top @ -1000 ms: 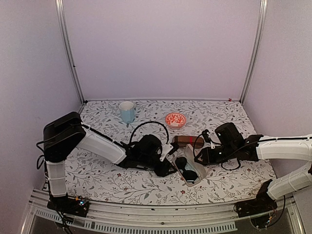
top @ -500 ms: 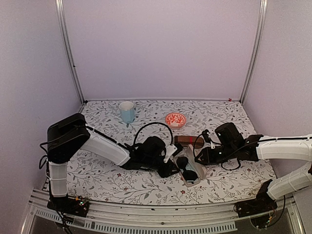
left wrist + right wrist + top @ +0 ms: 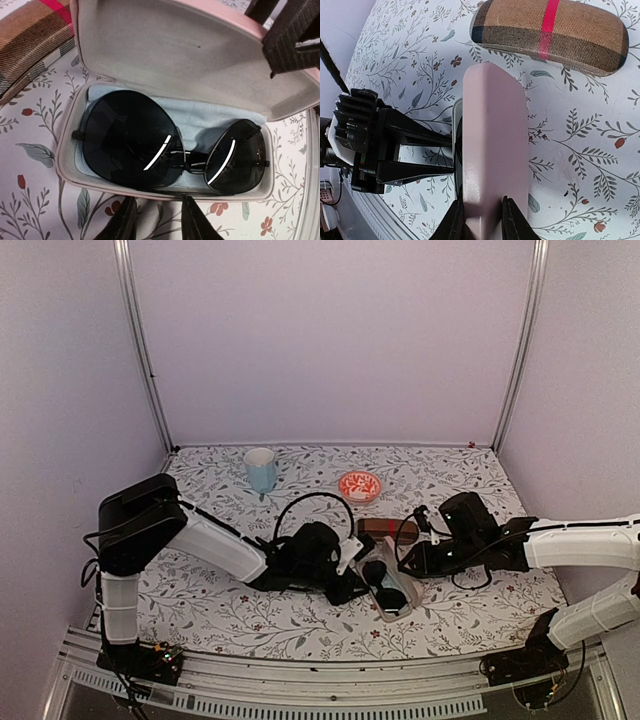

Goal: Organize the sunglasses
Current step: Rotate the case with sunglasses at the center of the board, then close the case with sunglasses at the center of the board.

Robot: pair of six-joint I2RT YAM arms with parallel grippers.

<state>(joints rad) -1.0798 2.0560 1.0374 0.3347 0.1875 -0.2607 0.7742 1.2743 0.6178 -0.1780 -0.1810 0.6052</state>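
The black sunglasses (image 3: pixel 125 145) lie folded on a blue cloth inside the open pink case (image 3: pixel 65 165), also seen from above (image 3: pixel 387 587). My left gripper (image 3: pixel 160 222) is open and empty, its fingertips just at the case's near rim; from above it sits left of the case (image 3: pixel 350 577). My right gripper (image 3: pixel 482 222) is shut on the edge of the case's raised pink lid (image 3: pixel 492 150) and holds it up; from above it is right of the case (image 3: pixel 408 562). The pinkish see-through glasses are out of view.
The brown case with a red band (image 3: pixel 385 528) lies closed just behind the pink case, also in the right wrist view (image 3: pixel 550 35). A light blue cup (image 3: pixel 261 469) and a red bowl (image 3: pixel 360 485) stand farther back. Metal posts flank the back wall.
My left gripper has moved right, up to the case's rim. My right gripper has shifted slightly left with the lid in it.
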